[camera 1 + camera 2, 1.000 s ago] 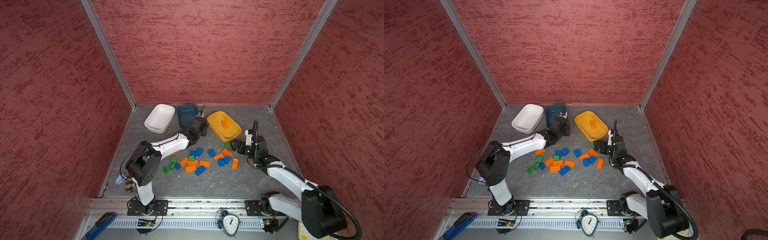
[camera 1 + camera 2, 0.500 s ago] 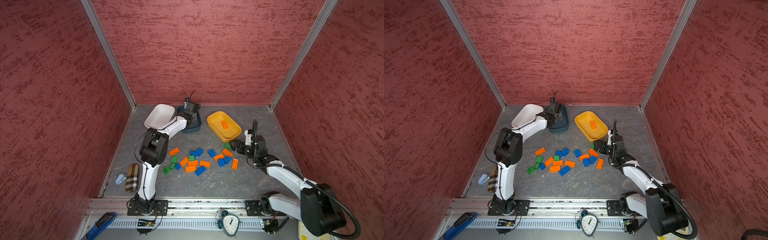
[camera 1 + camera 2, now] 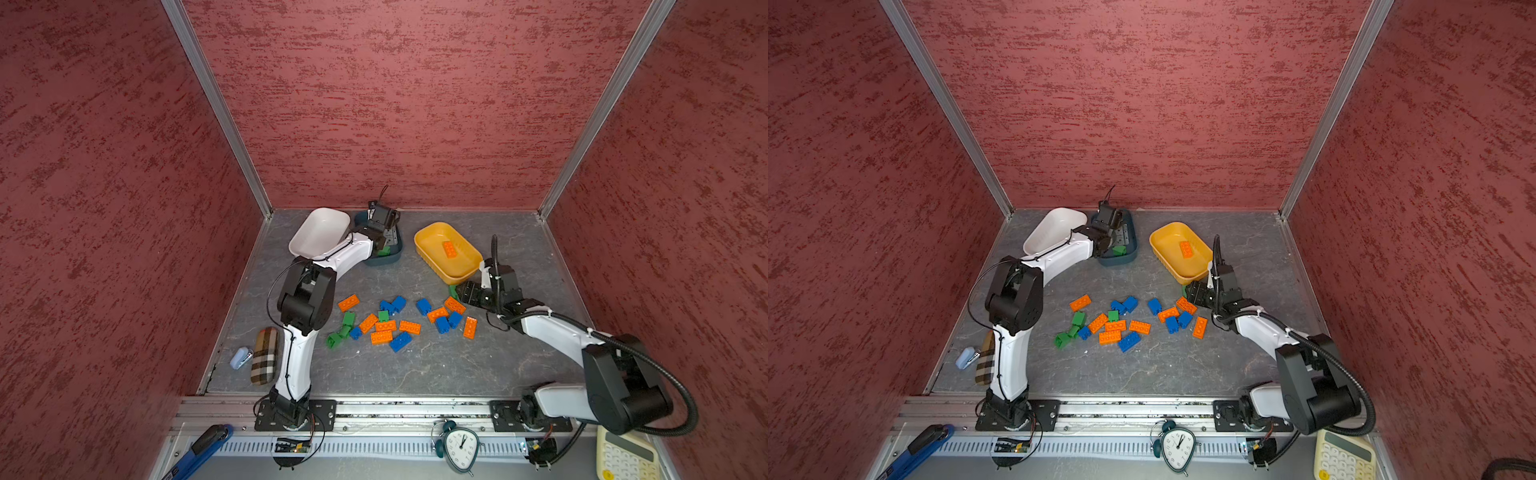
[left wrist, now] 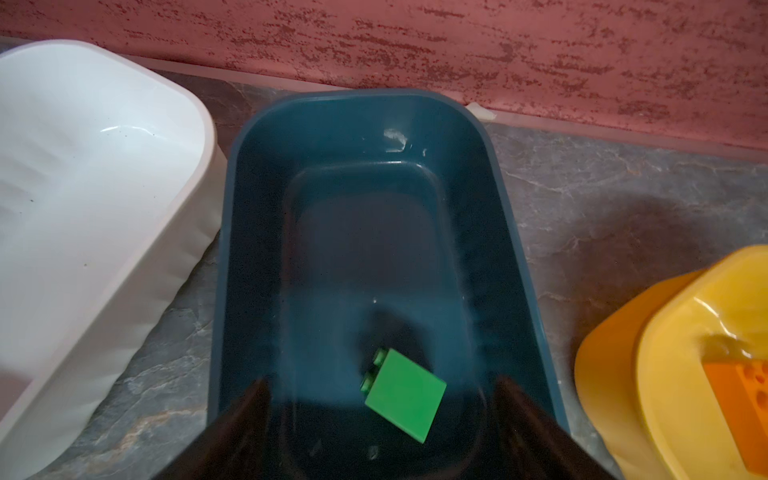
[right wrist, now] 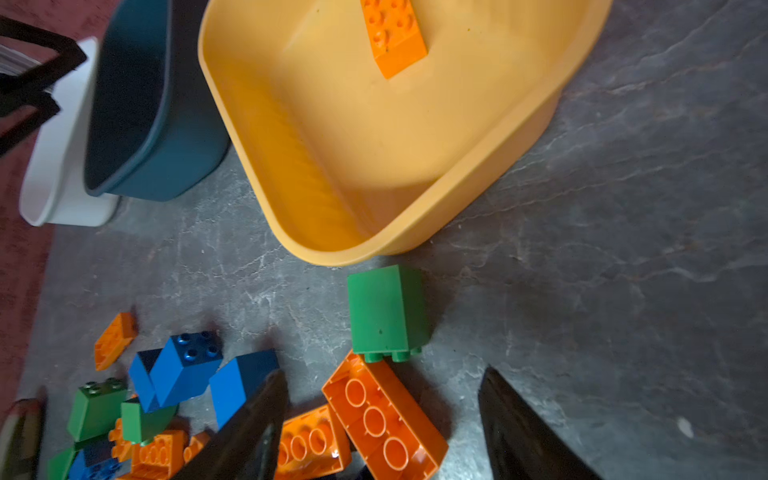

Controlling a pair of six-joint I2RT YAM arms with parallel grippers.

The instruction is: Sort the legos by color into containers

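Left gripper (image 4: 380, 384) spread wide above teal tub (image 4: 513, 232), green brick (image 4: 405, 392) loose inside beneath it, right gripper (image 5: 384, 372) parted, astride upturned orange brick (image 5: 382, 419)

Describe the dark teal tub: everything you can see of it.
The dark teal tub is a shallow rounded-rectangle bin of glossy plastic, with a thin rim and sloping walls. It stands upright on the grey table by the back wall, between the white tub and the yellow tub. It sits close to the white one, but contact there cannot be told. It holds one green brick, studs sideways, at the end below the open left gripper, which hovers over it.
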